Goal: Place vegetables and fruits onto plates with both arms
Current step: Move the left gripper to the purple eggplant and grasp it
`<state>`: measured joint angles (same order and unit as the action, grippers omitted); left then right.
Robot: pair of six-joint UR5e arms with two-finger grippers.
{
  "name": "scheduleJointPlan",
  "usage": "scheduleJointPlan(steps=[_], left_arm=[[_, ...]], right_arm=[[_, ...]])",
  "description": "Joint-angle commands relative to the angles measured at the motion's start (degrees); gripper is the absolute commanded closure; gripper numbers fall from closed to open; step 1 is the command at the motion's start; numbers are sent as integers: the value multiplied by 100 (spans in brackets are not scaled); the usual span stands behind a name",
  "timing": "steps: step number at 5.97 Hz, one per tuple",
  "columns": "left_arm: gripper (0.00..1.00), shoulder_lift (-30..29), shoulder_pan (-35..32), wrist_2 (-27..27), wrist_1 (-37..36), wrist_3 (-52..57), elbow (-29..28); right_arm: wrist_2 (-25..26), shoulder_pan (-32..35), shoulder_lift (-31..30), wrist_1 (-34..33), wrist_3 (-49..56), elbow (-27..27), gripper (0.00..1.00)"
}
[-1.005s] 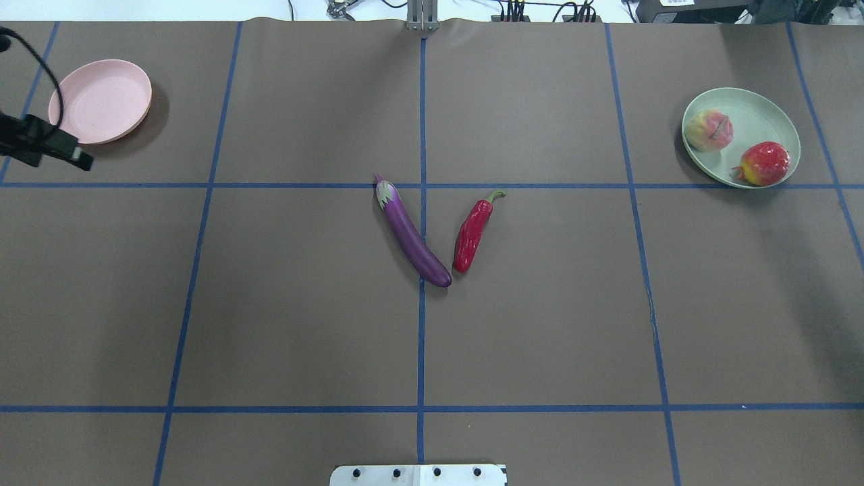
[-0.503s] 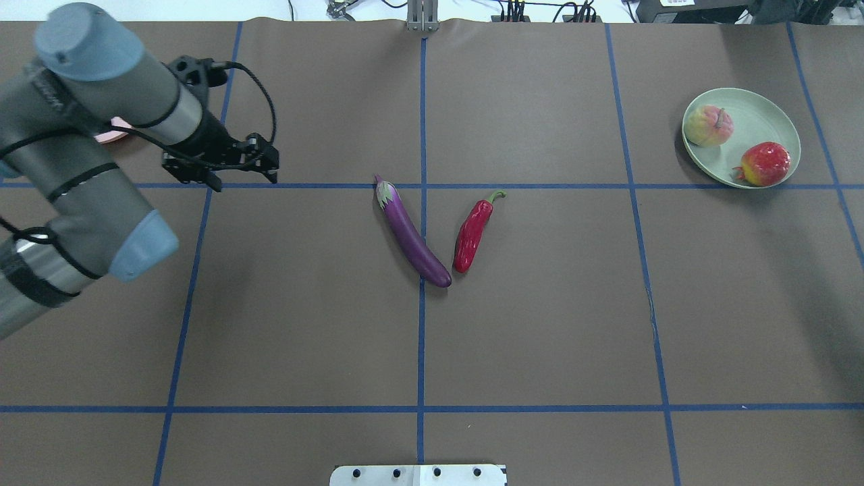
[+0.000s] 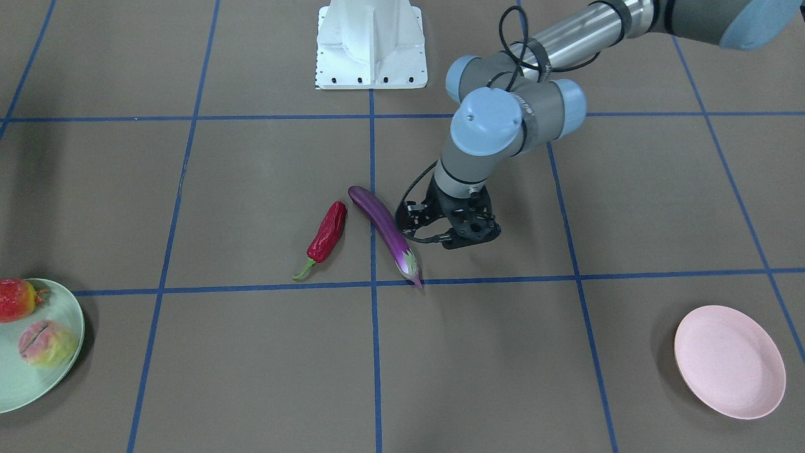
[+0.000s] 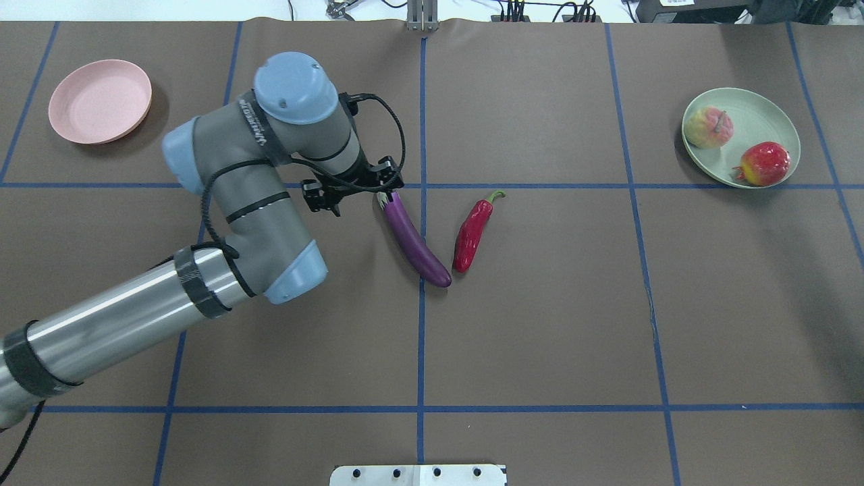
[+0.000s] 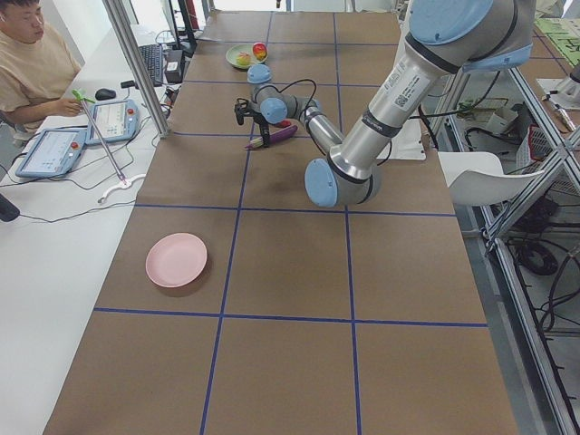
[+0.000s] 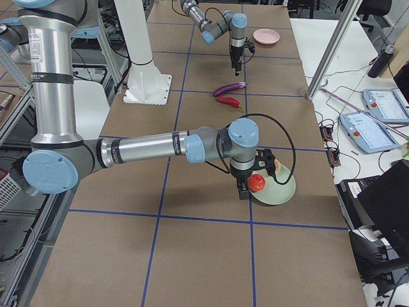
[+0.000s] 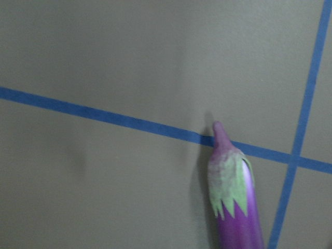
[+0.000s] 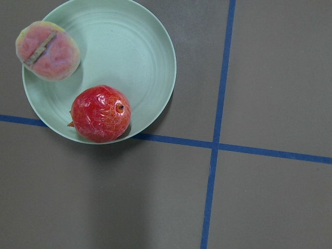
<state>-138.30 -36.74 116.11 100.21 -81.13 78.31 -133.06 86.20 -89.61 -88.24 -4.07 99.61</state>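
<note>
The purple eggplant [image 4: 413,239] and the red chili pepper [image 4: 472,233] lie side by side at the table's middle. My left gripper [image 4: 354,192] hovers just left of the eggplant's green cap [image 7: 228,181], its fingers spread open and holding nothing. The pink plate [image 4: 100,101] sits bare at the far left. On the mint green plate [image 4: 763,118] at the far right rest the peach [image 8: 47,50] and the bumpy red fruit [image 8: 100,114]. Only the exterior right view shows my right gripper [image 6: 245,188], by that plate's rim; it is open.
The white pedestal base [image 3: 371,44] stands at the robot's edge of the table. Blue tape lines cross the brown mat. A person [image 5: 32,63] sits at a side desk with tablets, off the far side of the table.
My left arm has swept from the far left by the pink plate rightward to the eggplant's cap end. The eggplant and chili have not moved.
</note>
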Motion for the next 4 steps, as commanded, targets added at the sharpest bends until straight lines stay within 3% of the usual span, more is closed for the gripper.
scheduleJointPlan(steps=[1, 2, 4], left_arm=[[0, -653, 464, -716, -1, -500, -710], [0, -655, 597, -1113, -28, -500, -738], [2, -602, 642, -1134, -45, -430, -782]], right_arm=[[-1, 2, 5, -1, -15, -3, 0], [-1, -7, 5, -9, -15, -12, 0], [-1, -7, 14, -9, -24, -12, 0]])
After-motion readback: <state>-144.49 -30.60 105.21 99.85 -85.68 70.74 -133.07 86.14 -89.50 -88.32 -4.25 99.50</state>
